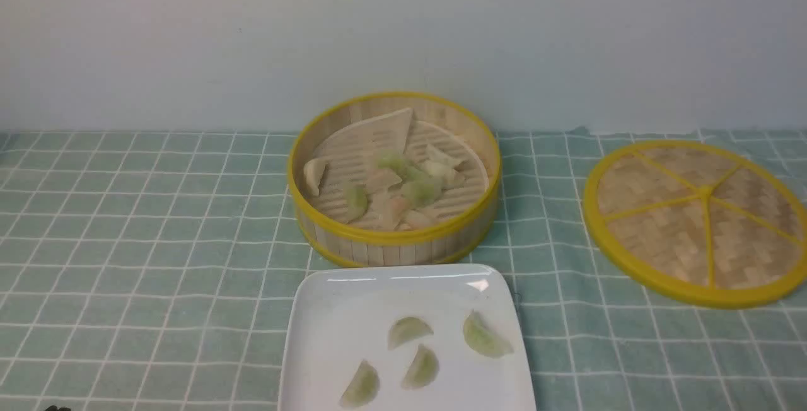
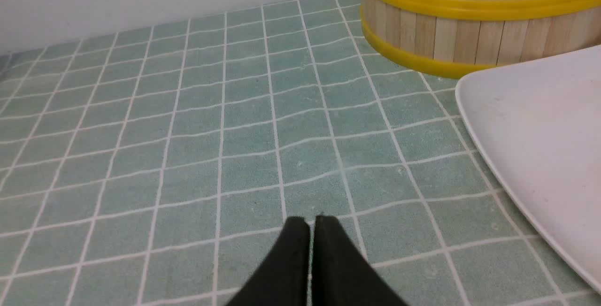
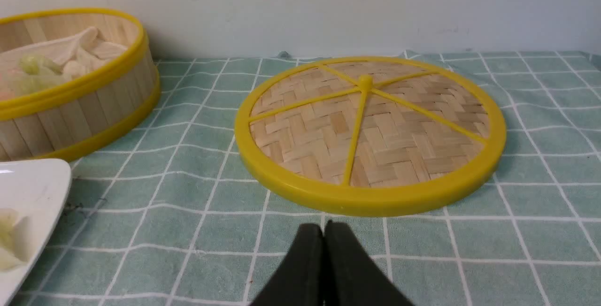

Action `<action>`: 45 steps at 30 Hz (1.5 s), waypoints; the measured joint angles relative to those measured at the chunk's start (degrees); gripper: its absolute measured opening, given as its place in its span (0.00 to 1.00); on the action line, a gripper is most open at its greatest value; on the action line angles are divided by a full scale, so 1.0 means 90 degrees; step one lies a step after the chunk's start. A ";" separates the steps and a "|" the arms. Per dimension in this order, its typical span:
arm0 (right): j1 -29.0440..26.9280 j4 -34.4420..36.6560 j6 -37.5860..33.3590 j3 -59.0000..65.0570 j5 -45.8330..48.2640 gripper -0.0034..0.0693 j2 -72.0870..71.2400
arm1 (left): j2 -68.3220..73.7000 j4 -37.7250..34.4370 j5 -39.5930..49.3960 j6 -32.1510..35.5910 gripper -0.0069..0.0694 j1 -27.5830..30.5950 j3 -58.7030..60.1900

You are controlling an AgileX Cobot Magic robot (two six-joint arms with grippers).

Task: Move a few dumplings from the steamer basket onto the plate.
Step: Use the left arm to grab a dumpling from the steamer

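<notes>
1. Dumplings [image 1: 403,187] lie heaped in the middle of the steamer basket [image 1: 394,237], pale green and whitish ones touching and partly overlapping. Four green ones [image 1: 410,330] lie apart from each other on the plate [image 1: 353,304].
2. That plate sits just in front of the basket on the desk [image 1: 157,241]. Its far edge is close against the basket's near wall.
3. With four on the plate, "a few" looks met, so the job seems done or nearly so.
4. If another is fetched, the heap is the risk. A pinch there could catch two at once or tear a soft skin. The upright wall also demands a steep descent, so a shallow approach could nudge the basket into the plate.
5. A dumpling let go from high up might skid on the glossy plate or land on one of the four.
6. The left fingers [image 2: 296,249] are pressed together, empty, low over bare cloth beside the plate's corner.
7. The right fingers [image 3: 310,259] are likewise pressed together and empty, just before the woven basket lid [image 1: 693,222].
8. That lid lies flat to the right, well apart from the basket, and blocks nothing between basket and plate.
</notes>
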 joint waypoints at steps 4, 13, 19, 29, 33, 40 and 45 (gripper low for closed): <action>0.0000 0.0000 0.0000 0.0000 0.0000 0.03 0.0000 | 0.0000 0.0000 0.0000 0.0000 0.08 0.0000 0.0000; 0.0000 0.0000 0.0000 0.0000 0.0000 0.03 0.0000 | 0.0000 0.0000 0.0000 0.0000 0.08 0.0000 0.0000; -0.0005 0.0000 0.0000 0.0000 0.0000 0.03 0.0000 | 0.0000 0.0000 0.0000 0.0000 0.08 0.0000 0.0000; -0.0005 0.0274 0.0250 0.0029 -0.0254 0.03 0.0000 | 0.0000 -0.1521 -0.1429 -0.0994 0.08 0.0000 0.0013; -0.0005 0.1736 0.1098 0.0078 -0.1153 0.03 0.0000 | 0.0000 -0.2769 -0.2509 -0.1418 0.08 0.0000 0.0013; -0.0005 0.3778 0.1829 0.0078 -0.2254 0.03 0.0000 | 0.0000 -0.3744 -0.3867 -0.1555 0.08 0.0000 -0.0462; -0.0005 0.4033 0.1921 0.0044 -0.2230 0.03 0.0000 | 0.0590 -0.3284 -0.2549 -0.1479 0.08 0.0000 -0.1916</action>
